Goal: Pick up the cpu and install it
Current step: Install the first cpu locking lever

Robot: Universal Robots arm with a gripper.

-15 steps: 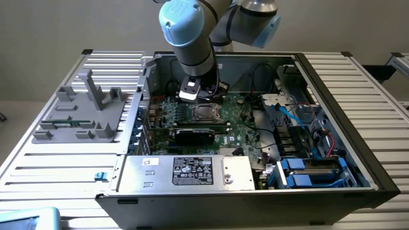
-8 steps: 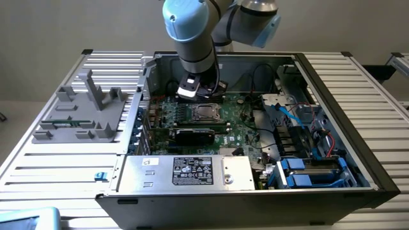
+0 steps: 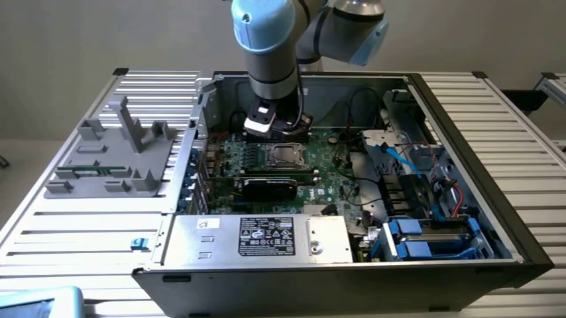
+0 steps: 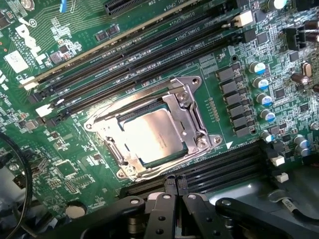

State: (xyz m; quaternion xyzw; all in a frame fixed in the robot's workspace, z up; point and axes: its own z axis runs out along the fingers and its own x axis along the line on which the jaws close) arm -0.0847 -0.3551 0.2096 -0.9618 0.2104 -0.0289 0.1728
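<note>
- A grey plastic fixture [image 3: 119, 156] with upright slotted posts stands on the ribbed metal bench [image 3: 79, 225] at the exterior view's left, beside the open computer case [image 3: 460, 199].
- A small blue clip [image 3: 137, 244] sits on the bench just beside the case's front corner.
- Along the case's near edge lies the power supply [image 3: 261, 237], a silver sheet-metal box with a white printed label.
- Behind it, a black rectangular card [image 3: 270, 187] on a green board stands in the green motherboard [image 3: 340, 175].
- The cpu [image 3: 283, 155] lies flat in its socket on the motherboard, its smooth silver-grey metal top facing up; in the wrist view the cpu [image 4: 152, 137] is square, with a tan-green rim, and a shiny stamped steel frame [image 4: 192, 107] with screws at its corners sits around it.
- Long black memory slots [image 4: 149, 50] with white end latches run in parallel on both sides of the socket.
- The tool [image 3: 278, 129] hangs just above the far side of the socket at the end of the arm [image 3: 265, 40], which has pale blue joint caps and a grey tube; in the wrist view the tool [image 4: 172, 186] shows two matte black fingers [image 4: 164, 209] pressed together, holding nothing, apart from the cpu.
- To the wrist view's right, rows of small cylindrical capacitors [image 4: 261, 94] with silver tops stud the board.
- To the exterior view's right in the case are black cables [image 3: 362, 106] and blue plastic drive carriers [image 3: 425, 242].
</note>
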